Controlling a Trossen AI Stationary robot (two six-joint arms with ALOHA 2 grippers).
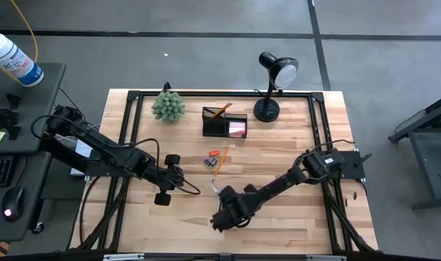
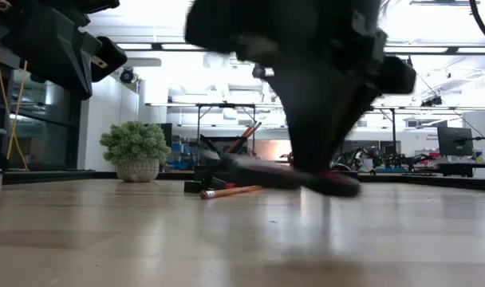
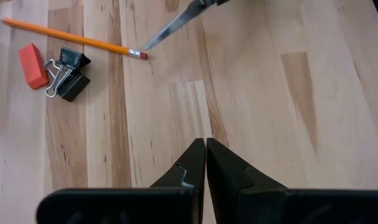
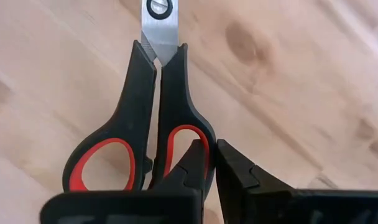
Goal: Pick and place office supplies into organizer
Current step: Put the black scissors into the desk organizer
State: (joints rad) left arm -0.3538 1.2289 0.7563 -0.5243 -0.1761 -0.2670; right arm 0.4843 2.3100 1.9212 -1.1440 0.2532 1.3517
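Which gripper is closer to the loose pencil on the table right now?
Right. The right gripper, shut on the scissors, sits just front of the pencil, blade tip near its eraser. The left gripper, shut and empty, waits farther off to the pencil's left.

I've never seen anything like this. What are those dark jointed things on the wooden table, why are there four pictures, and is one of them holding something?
They are two robot arms, each ending in a two-fingered claw. One camera looks straight down, one sits level with the table top, and one rides on each wrist. On the table lie a pencil, an orange eraser and black binder clips. At the back stand a black organizer, a green spiky plant ball and a desk lamp. The right claw is closed on a handle of the red-and-black scissors. The left claw is shut and holds nothing.
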